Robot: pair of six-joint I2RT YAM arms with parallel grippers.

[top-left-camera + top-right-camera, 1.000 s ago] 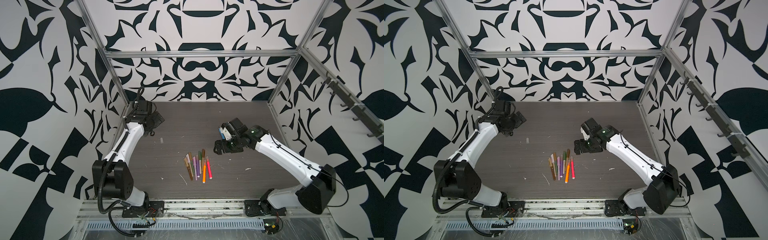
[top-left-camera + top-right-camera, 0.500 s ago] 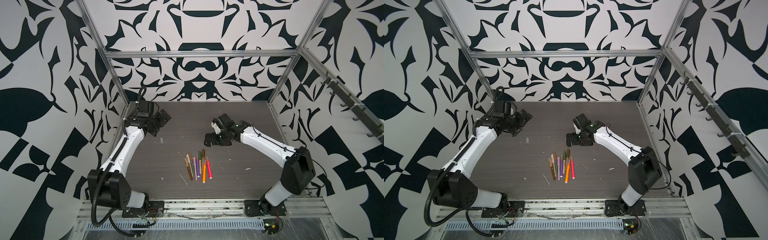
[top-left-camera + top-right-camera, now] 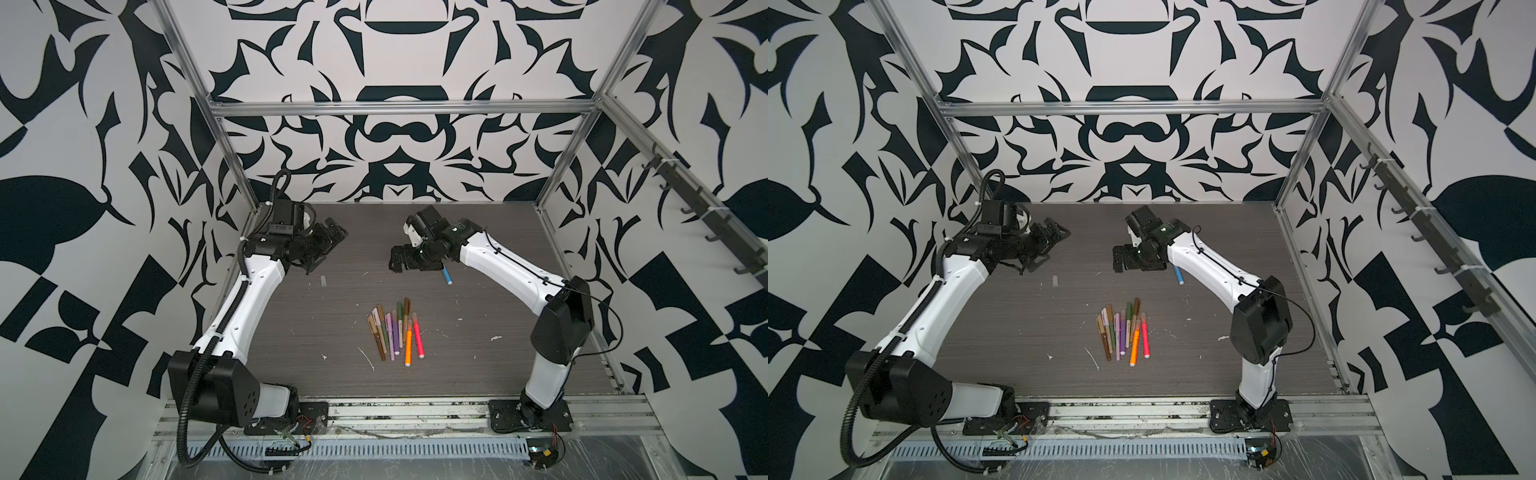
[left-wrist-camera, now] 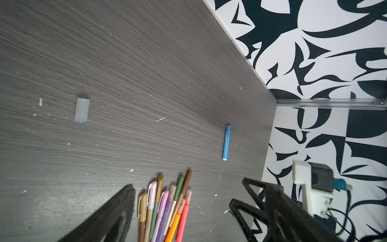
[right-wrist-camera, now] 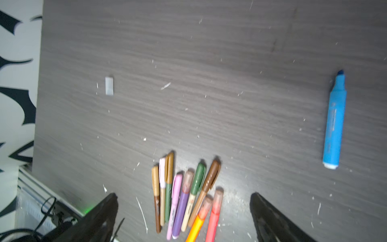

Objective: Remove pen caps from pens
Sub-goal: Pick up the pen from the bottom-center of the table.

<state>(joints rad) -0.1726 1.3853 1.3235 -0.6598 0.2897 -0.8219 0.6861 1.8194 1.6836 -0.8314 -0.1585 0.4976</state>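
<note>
Nine slim felt-tip pens (image 3: 395,334) lie bundled side by side, their stubby plastic caps (image 5: 212,174) all fitted, in the middle of the dark, wood-grained surface (image 3: 490,365) speckled with white flecks (image 3: 495,338). One chunky blue marker (image 3: 447,275), its dark tip bare, lies apart, just beside the right arm's wrist. A frosted translucent cap (image 3: 323,281) rests alone nearer the left arm. The left jaws and the right jaws hang above the surface's far half, each spread wide and gripping nothing.
</note>
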